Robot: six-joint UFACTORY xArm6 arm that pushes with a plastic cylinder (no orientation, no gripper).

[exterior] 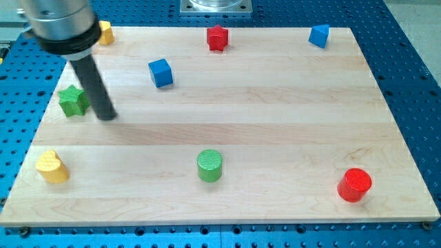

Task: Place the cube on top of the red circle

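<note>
Pale wooden surface (275,103) on a blue perforated bench carries scattered blocks. No claw shows; my tip (106,116) rests just right of the green star block (72,100). Blue cube (160,73) sits upper left, well apart from the red cylinder (354,184) at lower right.

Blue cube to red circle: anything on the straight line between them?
Camera view: only bare board lies between the blue cube and the red circle. The green cylinder sits below that line.
</note>
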